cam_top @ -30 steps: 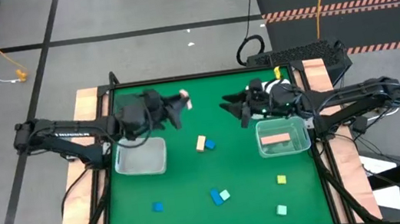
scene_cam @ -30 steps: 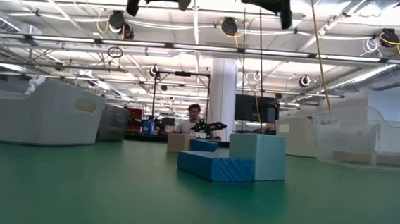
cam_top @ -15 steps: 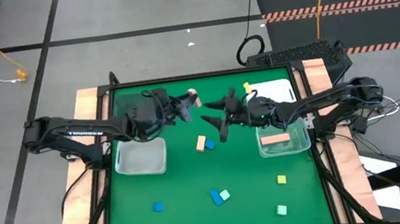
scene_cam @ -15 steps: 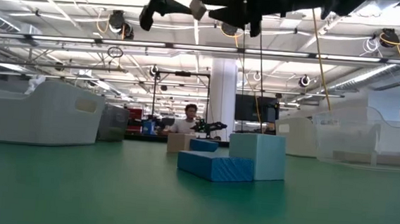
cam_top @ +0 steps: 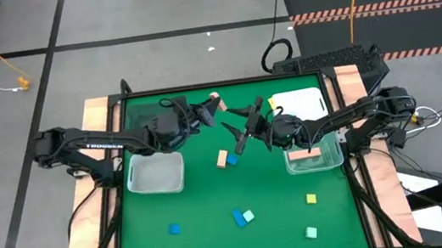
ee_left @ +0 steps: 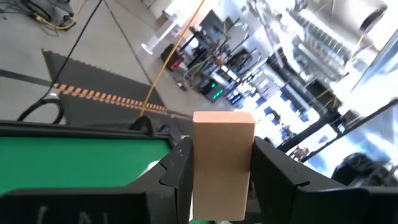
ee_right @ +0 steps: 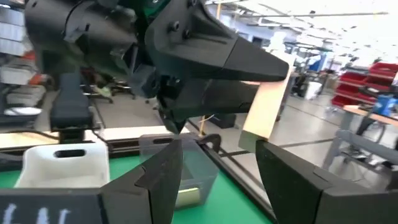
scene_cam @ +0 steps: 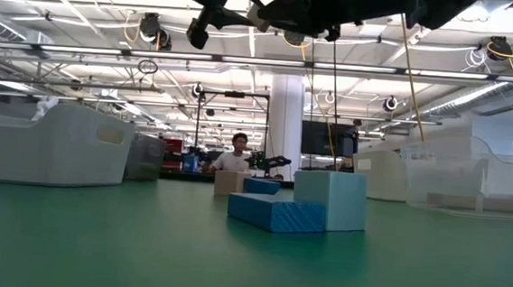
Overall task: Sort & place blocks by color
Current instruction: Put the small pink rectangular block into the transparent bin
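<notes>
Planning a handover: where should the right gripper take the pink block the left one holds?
The free end. The left gripper clamps the pink block's upper end, the rest jutting past its fingertips. The right gripper, open and facing it, could probably close on the exposed end head-on.

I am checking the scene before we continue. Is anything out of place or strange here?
Nothing looks spilled or damaged. The only unusual thing: the left gripper holds a salmon-pink block in the air, facing the open right gripper at mid-table.
</notes>
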Robot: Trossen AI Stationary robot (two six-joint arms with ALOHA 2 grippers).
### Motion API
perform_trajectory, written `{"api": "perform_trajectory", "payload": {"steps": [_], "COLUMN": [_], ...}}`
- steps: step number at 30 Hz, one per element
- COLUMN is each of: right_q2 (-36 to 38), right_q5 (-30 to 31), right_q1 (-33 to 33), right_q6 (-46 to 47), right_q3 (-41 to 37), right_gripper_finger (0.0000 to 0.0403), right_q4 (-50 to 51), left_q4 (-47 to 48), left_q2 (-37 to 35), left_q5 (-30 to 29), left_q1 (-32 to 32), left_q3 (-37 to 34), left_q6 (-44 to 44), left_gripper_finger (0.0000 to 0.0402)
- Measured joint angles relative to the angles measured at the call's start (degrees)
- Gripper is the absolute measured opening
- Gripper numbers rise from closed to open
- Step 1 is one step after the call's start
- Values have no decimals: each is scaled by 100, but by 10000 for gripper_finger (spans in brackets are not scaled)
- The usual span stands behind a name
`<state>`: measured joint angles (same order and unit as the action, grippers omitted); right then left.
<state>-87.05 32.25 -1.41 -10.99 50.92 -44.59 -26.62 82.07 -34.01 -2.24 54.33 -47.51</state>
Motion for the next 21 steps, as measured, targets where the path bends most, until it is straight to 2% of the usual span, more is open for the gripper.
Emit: {"api": "perform_trajectory", "payload": {"steps": [8,13,21], "right_q2": [-2,46,47], "right_q5": [429,1024,1119], "right_q1": [4,-55,-61], "right_q6": [-359,-565,-693], "right_q3": [0,10,13], "right_gripper_finger": [201,201,201], "right_q4": [-54,18,-144], "left_q4": [-165,-165,-291], "left_q2": [87,43,-28], "left_q5": [36,131,8], "left_q1": [29,15,1], "left_q3": [7,-11,-11], "left_q6": [-195,118,240], "left_gripper_finger": [126,126,126]}}
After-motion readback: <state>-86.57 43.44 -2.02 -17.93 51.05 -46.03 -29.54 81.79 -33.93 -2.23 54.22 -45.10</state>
